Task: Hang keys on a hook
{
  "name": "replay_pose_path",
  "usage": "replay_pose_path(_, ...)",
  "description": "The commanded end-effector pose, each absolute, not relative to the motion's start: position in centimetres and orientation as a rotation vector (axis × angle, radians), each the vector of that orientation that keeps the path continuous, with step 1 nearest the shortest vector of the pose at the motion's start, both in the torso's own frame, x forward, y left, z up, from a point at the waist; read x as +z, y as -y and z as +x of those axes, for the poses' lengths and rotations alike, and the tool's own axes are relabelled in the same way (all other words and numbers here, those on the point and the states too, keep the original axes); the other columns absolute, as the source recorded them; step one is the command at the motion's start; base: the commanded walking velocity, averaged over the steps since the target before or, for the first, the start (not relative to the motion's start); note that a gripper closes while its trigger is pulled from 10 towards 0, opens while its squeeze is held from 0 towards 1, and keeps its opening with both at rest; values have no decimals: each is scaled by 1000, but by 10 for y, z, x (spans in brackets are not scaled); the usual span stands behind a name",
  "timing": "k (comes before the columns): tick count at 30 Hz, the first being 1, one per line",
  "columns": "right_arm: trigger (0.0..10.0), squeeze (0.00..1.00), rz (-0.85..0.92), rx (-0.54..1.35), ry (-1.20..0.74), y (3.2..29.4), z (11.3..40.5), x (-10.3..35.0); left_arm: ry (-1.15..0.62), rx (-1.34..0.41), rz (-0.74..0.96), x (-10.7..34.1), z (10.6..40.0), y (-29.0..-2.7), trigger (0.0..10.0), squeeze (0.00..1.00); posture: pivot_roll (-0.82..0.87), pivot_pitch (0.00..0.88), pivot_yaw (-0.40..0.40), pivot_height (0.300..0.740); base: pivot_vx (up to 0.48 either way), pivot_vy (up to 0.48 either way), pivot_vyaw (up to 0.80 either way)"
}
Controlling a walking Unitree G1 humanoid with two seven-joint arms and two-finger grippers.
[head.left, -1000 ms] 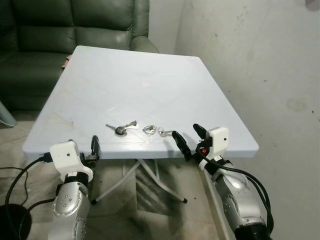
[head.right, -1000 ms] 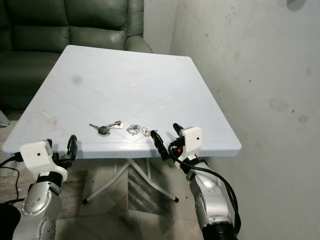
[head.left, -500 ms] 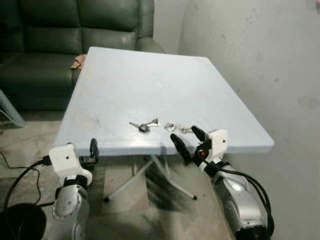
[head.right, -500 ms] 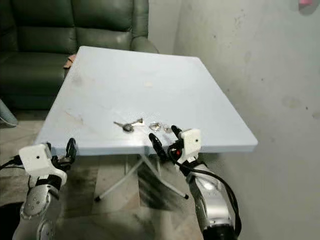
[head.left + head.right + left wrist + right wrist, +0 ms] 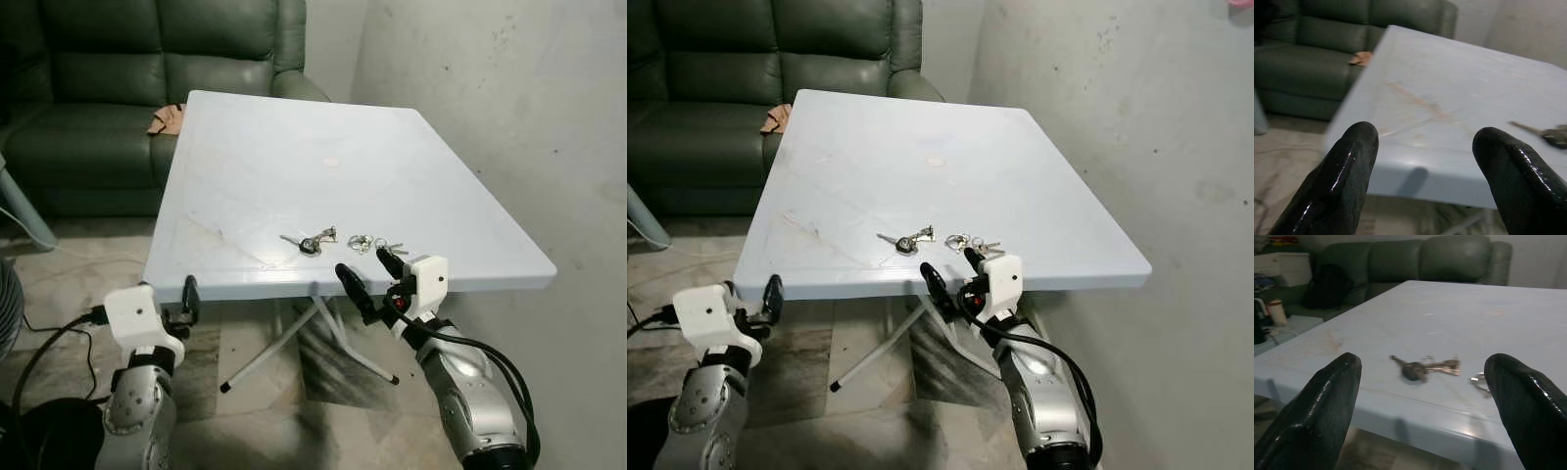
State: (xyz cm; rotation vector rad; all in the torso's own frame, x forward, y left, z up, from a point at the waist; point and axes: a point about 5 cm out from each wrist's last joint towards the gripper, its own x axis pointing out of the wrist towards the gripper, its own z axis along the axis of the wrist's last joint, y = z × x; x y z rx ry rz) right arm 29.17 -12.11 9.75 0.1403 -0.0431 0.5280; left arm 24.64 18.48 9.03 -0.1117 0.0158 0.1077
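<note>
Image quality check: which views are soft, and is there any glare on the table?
Left wrist view: fingers sharp, table and keys soft. Right wrist view: keys slightly blurred, faint sheen on the near table edge. Left eye view: evenly lit, keys small but crisp, no harsh glare.

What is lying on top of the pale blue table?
On the pale blue plastic table lie a bunch of keys with a dark head and a second small key ring beside it.

The head cameras look down and forward over the worktop (image 5: pixel 343 147). Each wrist camera looks low across its near edge, but only the right one has the keys (image 5: pixel 1422 367) at 12 o'clock.
</note>
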Motion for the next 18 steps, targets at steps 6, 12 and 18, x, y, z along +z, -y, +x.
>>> replay_pose_path(6, 10000, 0, 131, 515, 54, 127, 293, 101, -5, 110, -99, 95, 249, -181, 10000, 0, 17, 0, -82, 740, 480, 0, 0)
replay_pose_path(12, 10000, 0, 129, 520, 49, 127, 292, 101, -10, 127, -103, 95, 247, -181, 10000, 0, 20, 0, -84, 740, 316, 0, 0)
replay_pose_path(18, 10000, 0, 114, 528, 37, 128, 292, 99, 7, 140, -106, 97, 247, -177, 10000, 0, 22, 0, -87, 740, 0, 0, 0)
